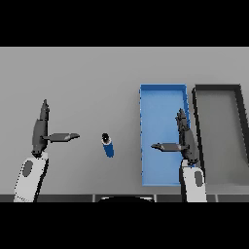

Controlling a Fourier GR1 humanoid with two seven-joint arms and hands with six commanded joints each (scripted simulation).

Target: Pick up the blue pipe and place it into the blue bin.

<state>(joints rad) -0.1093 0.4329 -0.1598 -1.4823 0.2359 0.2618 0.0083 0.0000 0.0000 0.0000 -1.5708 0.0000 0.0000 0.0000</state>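
**Pipe on table, both hands free, no grasp yet**

Head view (only cam I have): blue pipe [108, 145] stands upright on the grey table [87, 78], just left of the blue bin [163, 95], apart from its left wall, not touching. Short, stubby cylinder w/ a dark end cap pointing up. Bin looks empty where I can see it; my right arm hides part of the floor. Dark bin [218, 88] sits just right of the blue bin, not part of this job.

Right hand [184, 141] hangs over the blue bin's right side, fingers straight, thumb stuck out toward the pipe, holding nothing. Left hand [41, 133] is well left of the pipe, away from the bin, same pose: fingers straight, thumb out, nothing in it.

Handling, my guess: rigid, light, smooth skin, so prob slippery & likely to tip over if nudged side-on. I'd take it across the mid-body, fingers one side, thumb opposite, squeezing across the axis, not on the cap end. Can't tell wall thickness or whether it's hollow. Left hand is nearer; short carry to the bin after.
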